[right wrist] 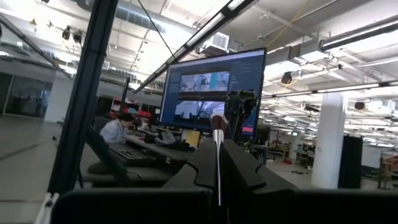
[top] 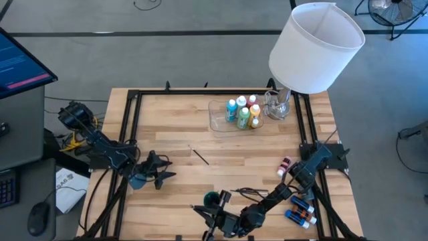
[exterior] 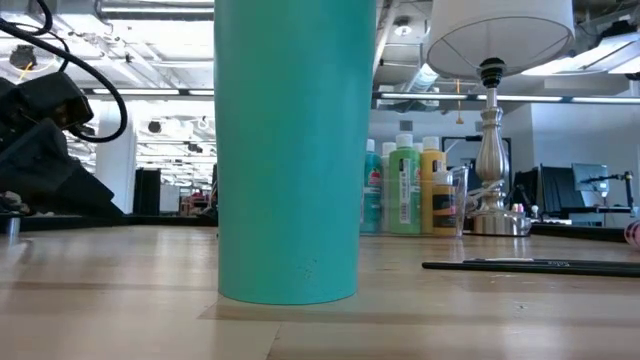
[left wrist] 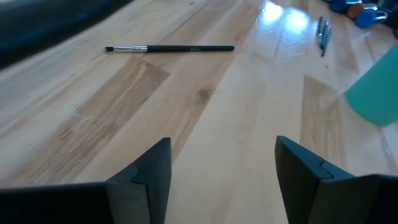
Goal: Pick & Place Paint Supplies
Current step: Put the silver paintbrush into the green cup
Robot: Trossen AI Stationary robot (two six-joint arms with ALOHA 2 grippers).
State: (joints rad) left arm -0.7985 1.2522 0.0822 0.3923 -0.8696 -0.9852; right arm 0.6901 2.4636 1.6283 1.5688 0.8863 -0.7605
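Observation:
My right gripper [right wrist: 219,149] is near the table's front edge [top: 215,222], beside a teal cup [top: 212,197], and is shut on a thin brush [right wrist: 217,127]. My left gripper [left wrist: 221,168] hovers open over bare wood at the table's left [top: 158,175]. One dark-handled brush [left wrist: 171,48] lies flat on the table's middle [top: 199,156]. Several white-capped paint bottles [top: 242,112] stand in a clear tray [top: 217,124] at the far side. More bottles [top: 301,211] and a pink one [top: 285,165] lie at the right. My right gripper pinches the thin brush between its two shut fingers, by the shaft [right wrist: 219,177]. The brush runs along the fingers, and its metal ferrule and bristle end [right wrist: 217,124] stick out past the fingertips. It is clear of the table and slants upward.
A big white lampshade [top: 315,45] on a glass-and-metal lamp base [top: 279,104] stands at the far right. Other thin brushes [top: 253,192] lie near the teal cup [exterior: 290,150]. Black frame rails [top: 128,120] run along the table's sides. Bare wood lies in the middle.

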